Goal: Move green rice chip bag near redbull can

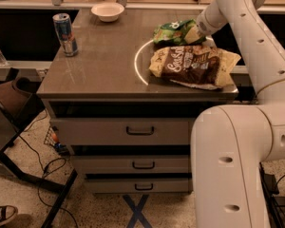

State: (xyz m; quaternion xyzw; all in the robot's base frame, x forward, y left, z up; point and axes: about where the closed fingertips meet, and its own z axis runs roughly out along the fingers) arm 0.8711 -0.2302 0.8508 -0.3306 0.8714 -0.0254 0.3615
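Note:
The green rice chip bag [173,32] lies crinkled at the back right of the brown tabletop [104,61]. My gripper [195,33] is at the bag's right end, at the tip of the white arm that comes down from the upper right. The redbull can [65,34], blue and silver with a silver top, stands upright near the table's left edge, far from the bag.
A larger brown-and-yellow chip bag [194,66] lies just in front of the green bag. A white bowl [108,11] sits at the back of the table. The cabinet has several drawers [140,130] below. A dark chair [9,99] and cables are on the floor at the left.

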